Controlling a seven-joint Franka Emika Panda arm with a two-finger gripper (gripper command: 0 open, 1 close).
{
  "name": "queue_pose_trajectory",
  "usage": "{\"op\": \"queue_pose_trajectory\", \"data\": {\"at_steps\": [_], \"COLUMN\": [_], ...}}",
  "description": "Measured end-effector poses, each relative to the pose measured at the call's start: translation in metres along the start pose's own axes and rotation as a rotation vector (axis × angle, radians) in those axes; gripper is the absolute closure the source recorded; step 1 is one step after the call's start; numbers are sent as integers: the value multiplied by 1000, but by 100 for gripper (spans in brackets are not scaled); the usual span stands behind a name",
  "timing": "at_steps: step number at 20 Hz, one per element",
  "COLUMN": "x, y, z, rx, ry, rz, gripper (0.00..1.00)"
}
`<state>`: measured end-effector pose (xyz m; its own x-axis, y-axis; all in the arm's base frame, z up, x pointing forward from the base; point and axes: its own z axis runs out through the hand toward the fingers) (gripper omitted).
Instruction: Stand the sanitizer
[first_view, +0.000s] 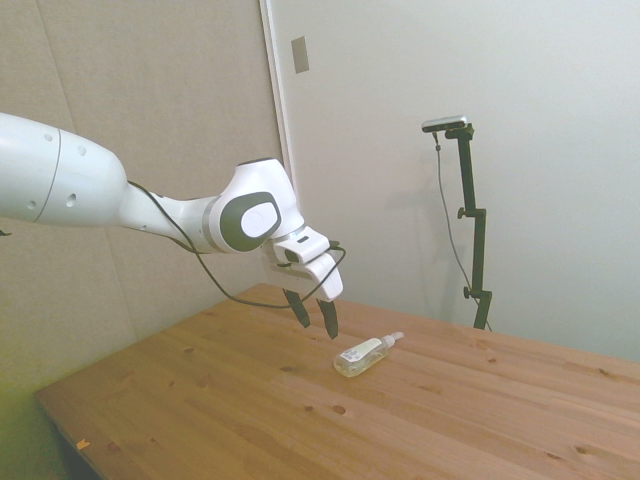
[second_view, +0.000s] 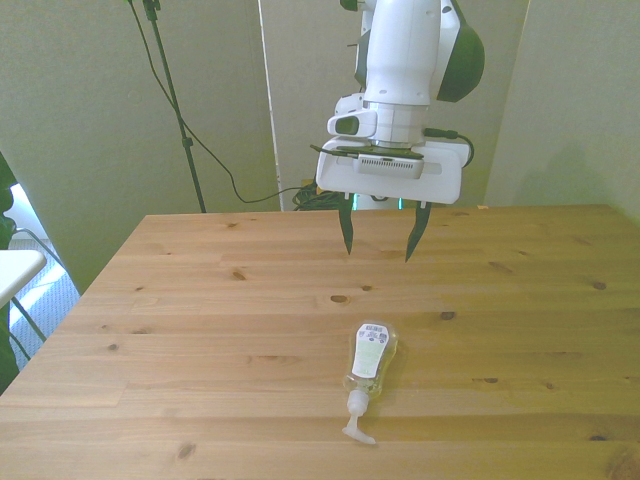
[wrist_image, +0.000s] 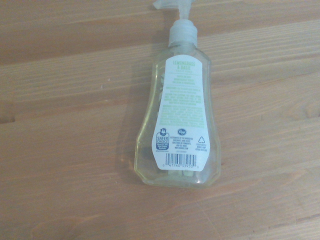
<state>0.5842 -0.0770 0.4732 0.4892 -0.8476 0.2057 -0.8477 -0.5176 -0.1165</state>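
Note:
The sanitizer (second_view: 368, 362) lies flat on its side on the wooden table (second_view: 200, 330), a clear bottle of yellowish liquid with a white label facing up and its white pump pointing at the near edge. It also shows in the side view as the sanitizer (first_view: 364, 354) and fills the wrist view as the sanitizer (wrist_image: 179, 110). My gripper (second_view: 380, 238) hangs open in the air above the table, behind the bottle's base and well clear of it. In the side view my gripper (first_view: 315, 320) is just left of the bottle, holding nothing.
Bare wooden planks with dark knots surround the bottle on every side. Cables and a small yellow box with a red button (second_view: 326, 183) lie on the floor behind the table's far edge. A white surface (second_view: 15, 268) juts in at the front view's left.

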Motion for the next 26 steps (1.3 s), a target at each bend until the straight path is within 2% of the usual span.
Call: {"op": "queue_pose_trajectory", "data": {"at_steps": [5, 12, 19, 26], "x": [16, 64, 75, 86], "y": [-14, -66, -119, -142], "z": [6, 53, 82, 115], "rx": [0, 48, 57, 37], "ry": [16, 59, 75, 63], "rz": [19, 50, 61, 77], "gripper": [0, 0, 0, 0]}}
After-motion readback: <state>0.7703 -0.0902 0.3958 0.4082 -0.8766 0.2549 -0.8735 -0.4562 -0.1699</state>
